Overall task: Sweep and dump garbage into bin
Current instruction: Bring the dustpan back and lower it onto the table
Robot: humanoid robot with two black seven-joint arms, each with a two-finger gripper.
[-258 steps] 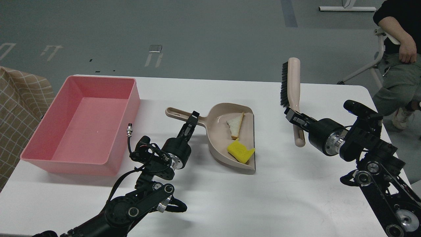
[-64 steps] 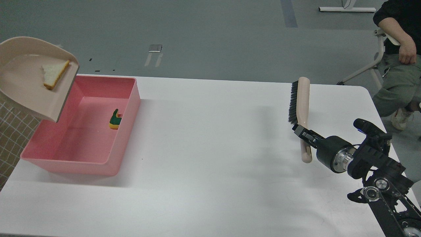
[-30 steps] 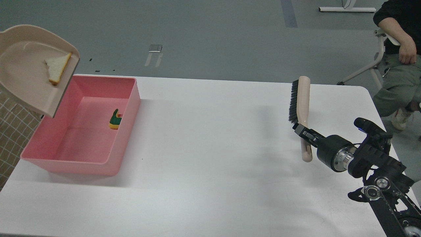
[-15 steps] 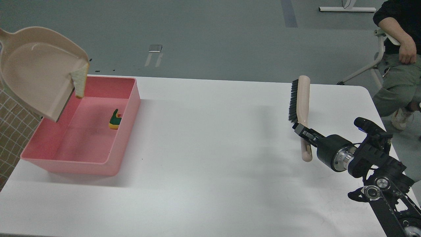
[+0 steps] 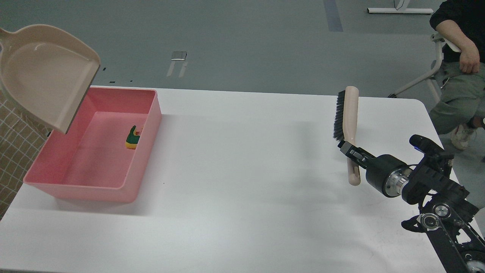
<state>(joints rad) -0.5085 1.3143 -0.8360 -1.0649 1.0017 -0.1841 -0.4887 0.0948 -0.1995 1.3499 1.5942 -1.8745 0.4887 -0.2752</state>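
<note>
The beige dustpan (image 5: 45, 74) hangs tilted in the air over the left end of the pink bin (image 5: 57, 182), and its inside is bare. Its handle runs out of the frame at the left, and my left gripper is out of view. The yellow and green sponge chunk (image 5: 132, 138) lies inside the bin near its right wall. The bread slice does not show; the dustpan hides part of the bin's left wall. My right gripper (image 5: 349, 148) is shut on the handle of the beige brush (image 5: 351, 113), held above the table's right side with the bristles facing left.
A white table (image 5: 242, 197) holds the bin at its left. A seated person (image 5: 460, 72) is beyond the table's far right corner. A checked cloth (image 5: 11, 151) lies left of the bin.
The bread slice slid off the dustpan's lip and is gone from it. The dustpan has lifted high and moved over to the bin. The right arm and brush have barely moved.
</note>
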